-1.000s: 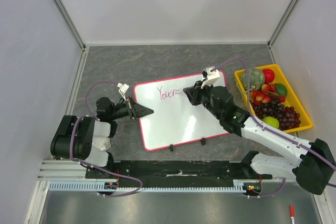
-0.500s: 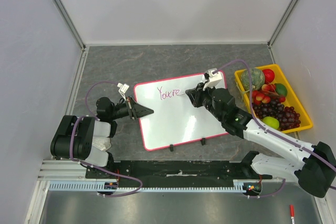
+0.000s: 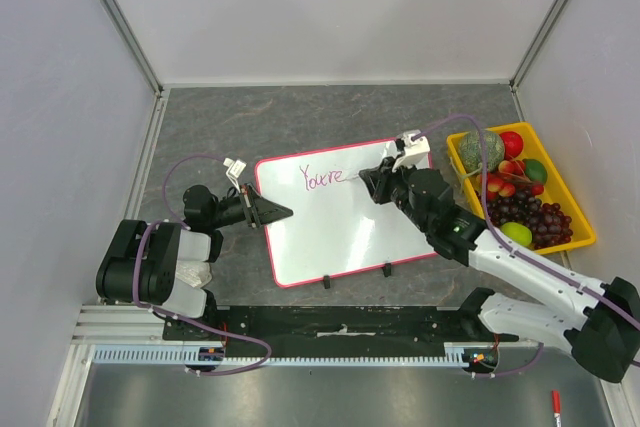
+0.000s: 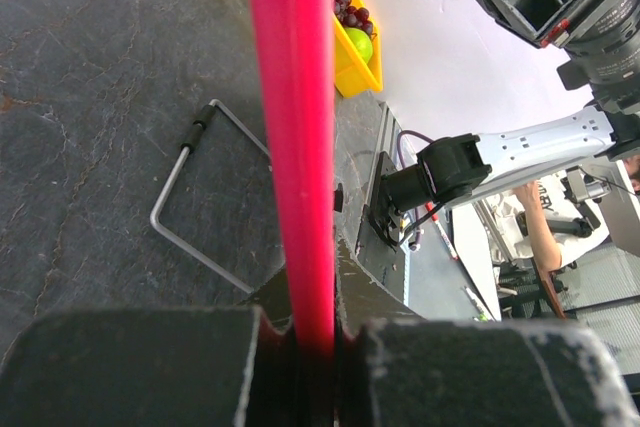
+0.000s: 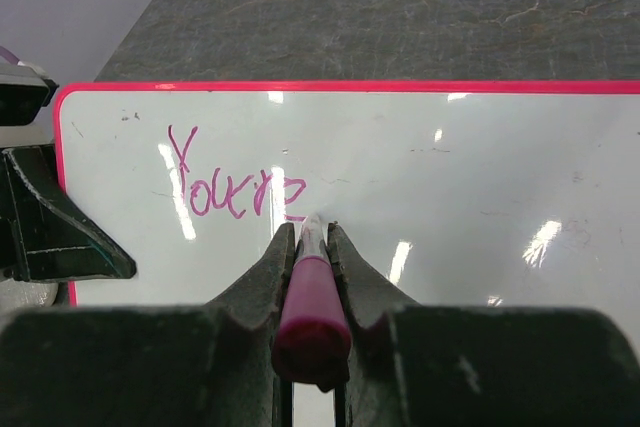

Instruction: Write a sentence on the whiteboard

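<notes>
My left gripper (image 3: 283, 213) clamps the whiteboard (image 3: 340, 232) by its left rim, steadying it while my right gripper (image 5: 312, 230), clamped on the marker (image 5: 312, 302), pens the sentence (image 5: 235, 192).

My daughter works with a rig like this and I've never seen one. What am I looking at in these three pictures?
A left arm and a right arm, both robots, are bolted at a table's near edge. The wide picture looks down from above; the other two come from cameras on each wrist. On the grey table stands a whiteboard, beside a yellow basket of fruit. The left pincer is clamped on the board's pink-red rim. The right pincer grips a magenta marker, its tip at the board just after "You're".
</notes>
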`<act>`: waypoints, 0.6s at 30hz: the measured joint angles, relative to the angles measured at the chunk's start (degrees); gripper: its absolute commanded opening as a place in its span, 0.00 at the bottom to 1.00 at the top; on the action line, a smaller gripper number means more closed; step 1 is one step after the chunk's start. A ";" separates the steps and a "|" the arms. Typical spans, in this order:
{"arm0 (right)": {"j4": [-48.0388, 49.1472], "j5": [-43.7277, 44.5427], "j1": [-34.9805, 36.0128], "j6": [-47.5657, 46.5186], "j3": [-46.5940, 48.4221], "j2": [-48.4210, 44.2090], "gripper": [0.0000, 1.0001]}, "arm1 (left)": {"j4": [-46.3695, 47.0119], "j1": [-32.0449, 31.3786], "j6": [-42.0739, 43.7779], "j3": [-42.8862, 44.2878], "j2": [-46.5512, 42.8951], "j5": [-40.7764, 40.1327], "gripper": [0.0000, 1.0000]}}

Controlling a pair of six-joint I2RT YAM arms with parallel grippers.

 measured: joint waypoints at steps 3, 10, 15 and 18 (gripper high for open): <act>-0.46 0.09 -0.28 0.17 0.00 -1.77 0.00 | 0.26 0.00 0.00 0.00 0.00 0.07 0.02; -0.35 0.15 -0.35 0.42 0.00 -9.03 0.00 | 0.28 0.00 0.00 0.00 0.00 0.07 0.02; -0.63 0.15 -0.42 0.39 0.00 -9.90 0.00 | 0.31 0.00 0.00 0.00 0.00 0.07 0.02; -1.44 0.15 -0.72 0.39 0.00 -9.90 0.00 | 0.28 0.00 0.00 0.00 0.00 0.07 0.02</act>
